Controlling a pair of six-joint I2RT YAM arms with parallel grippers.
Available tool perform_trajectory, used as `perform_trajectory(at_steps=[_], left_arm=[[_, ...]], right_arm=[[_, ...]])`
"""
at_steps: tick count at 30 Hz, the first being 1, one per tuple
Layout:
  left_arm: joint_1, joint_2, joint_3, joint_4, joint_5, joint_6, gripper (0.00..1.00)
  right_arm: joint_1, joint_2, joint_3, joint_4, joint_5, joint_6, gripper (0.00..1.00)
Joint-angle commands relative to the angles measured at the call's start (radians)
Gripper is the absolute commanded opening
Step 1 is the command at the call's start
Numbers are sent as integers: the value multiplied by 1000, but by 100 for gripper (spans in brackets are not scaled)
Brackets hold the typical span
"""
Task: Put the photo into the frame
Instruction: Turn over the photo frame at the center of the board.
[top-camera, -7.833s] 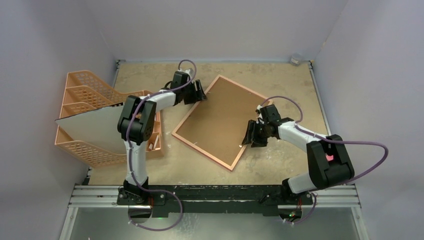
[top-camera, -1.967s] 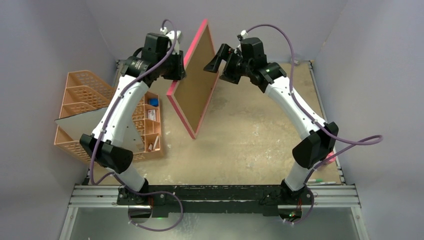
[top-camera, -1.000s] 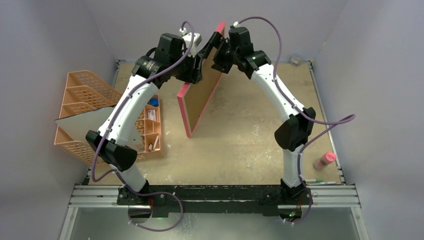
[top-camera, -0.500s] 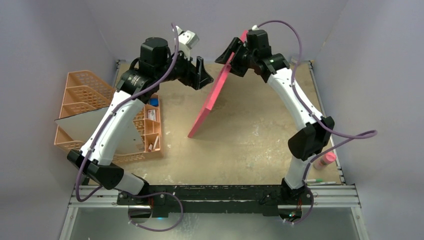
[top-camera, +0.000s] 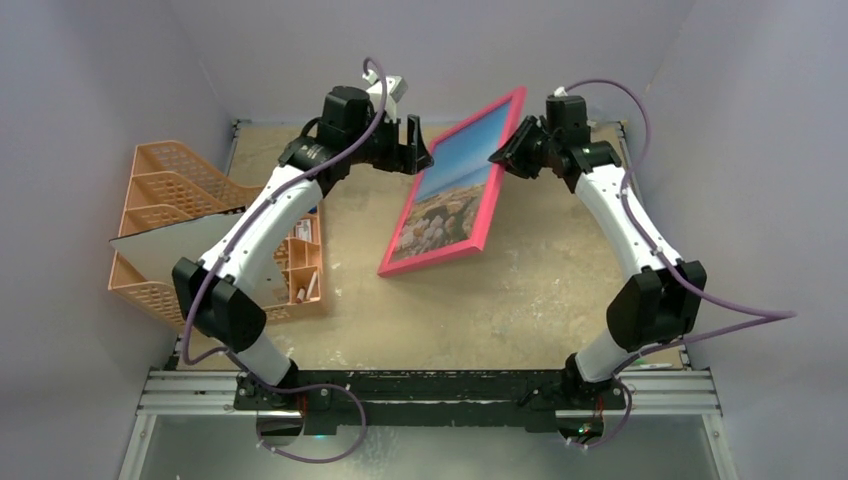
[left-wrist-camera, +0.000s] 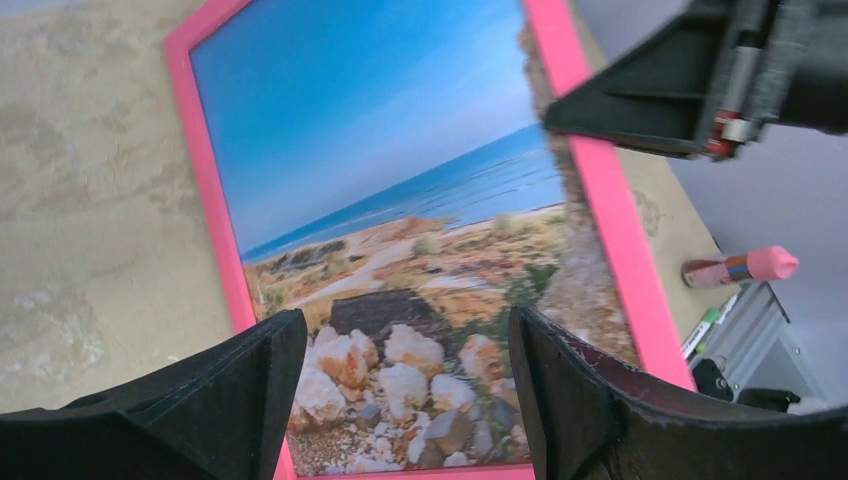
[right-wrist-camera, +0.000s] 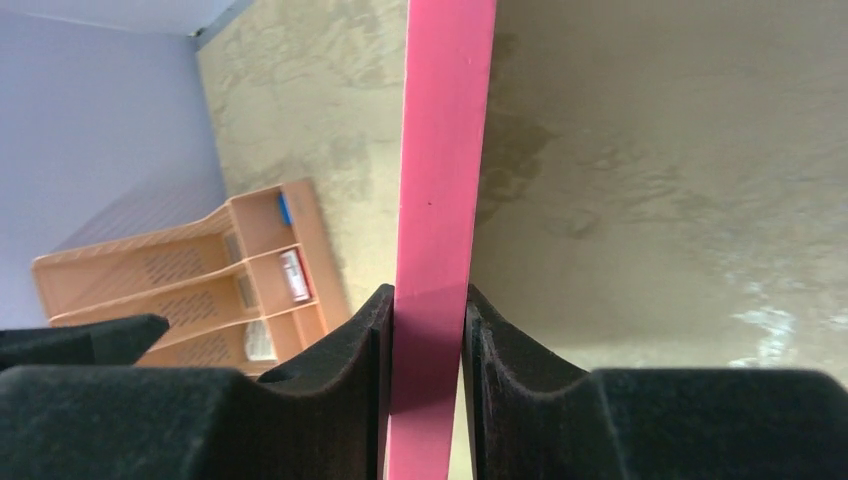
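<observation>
From above, the frame (top-camera: 430, 261) hangs tilted in the air. The right gripper (top-camera: 505, 158) is clamped on one long side of it, about midway along. The rest of the frame slopes down and away from that gripper toward the table (top-camera: 520, 290). I cannot tell if the low corner touches the table. The photo (top-camera: 452, 180) sits inside the frame, picture side up. The left gripper (top-camera: 418, 148) is just beside the other long side. Its jaws are apart and it holds nothing.

From the left wrist, the left gripper (left-wrist-camera: 405, 325) has wide open jaws. The photo (left-wrist-camera: 400, 150) lies right in front of them, with sky, sea and rocks. The pink frame (left-wrist-camera: 215, 200) goes all around it. The right gripper (left-wrist-camera: 640, 100) bites the side across from this gripper.

From the right wrist, the right gripper (right-wrist-camera: 428, 310) has both pads pressed on the pink frame (right-wrist-camera: 440, 150), one on each face. The orange organiser (right-wrist-camera: 200, 260) is far off past one finger.

I think the job now is to lay the frame flat, photo up. Only one side is pinched, so the frame could swing. It is best to go down slowly, let the low corner land first, then lower the high side. The right gripper should not let go until the frame lies flat. The left gripper can wait by the free side to steady it.
</observation>
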Motion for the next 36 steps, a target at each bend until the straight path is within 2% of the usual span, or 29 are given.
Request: perform_trajectory(at_steps=[1,5,7,10,12,18,24,31,36], left_arm=[[40,48,-56,57,-75,-142,76],[67,100,-139,72,-97,-205,76],[75,127,-181,69,-130,-218,76],[84,161,-233,76,-196,-225,76],[93,185,-265,95,-202,-224,76],[128,253,-355,189,-196,-233,76],[151,311,-403,281,-137,-227,76],[160,372,-380,312,-95,-206,76],[165,408,-358,317,-83,-200,76]], right_arm=[[-58,-86,-122,146,-98,-106,31],[-144,-125,-295,280,-230,-176,30],[-191,-142,-400,386,-333,-195,25],[-248,-167,-550,581,-477,-180,24],[-296,-173,-623,664,-519,-167,26],[-341,-130,-759,809,-567,-135,35],[-352,-72,-827,864,-517,-129,51],[-365,-29,-800,740,-319,-178,73],[-368,8,-764,634,-165,-201,81]])
